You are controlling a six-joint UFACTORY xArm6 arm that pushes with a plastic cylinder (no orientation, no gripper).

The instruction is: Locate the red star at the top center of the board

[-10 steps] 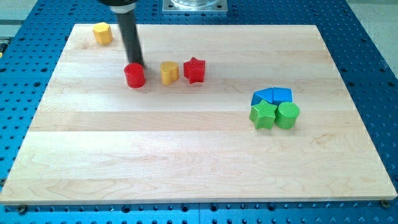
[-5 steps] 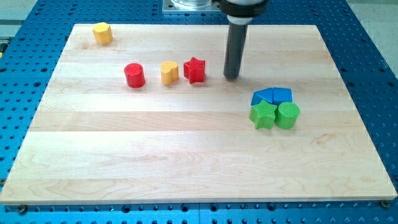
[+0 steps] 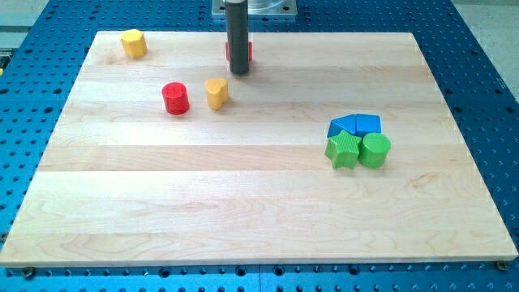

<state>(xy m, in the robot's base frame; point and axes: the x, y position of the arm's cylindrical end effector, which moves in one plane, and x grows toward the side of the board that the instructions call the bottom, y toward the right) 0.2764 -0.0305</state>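
The red star (image 3: 248,50) sits near the top centre of the wooden board (image 3: 259,203), mostly hidden behind my rod; only slivers of red show on either side. My tip (image 3: 238,72) rests on the board just below the star, touching or nearly touching it. A yellow heart-shaped block (image 3: 216,93) lies just below and to the left of the tip. A red cylinder (image 3: 175,98) stands to the left of the heart.
A yellow block (image 3: 134,43) sits at the board's top left corner. At the right, two blue blocks (image 3: 355,125) touch a green star (image 3: 343,150) and a green cylinder (image 3: 375,150) in one tight cluster.
The rod swept from the red cylinder to the right of the star, then up and left. The red star moved from beside the yellow heart up to the top centre; the heart shifted slightly.
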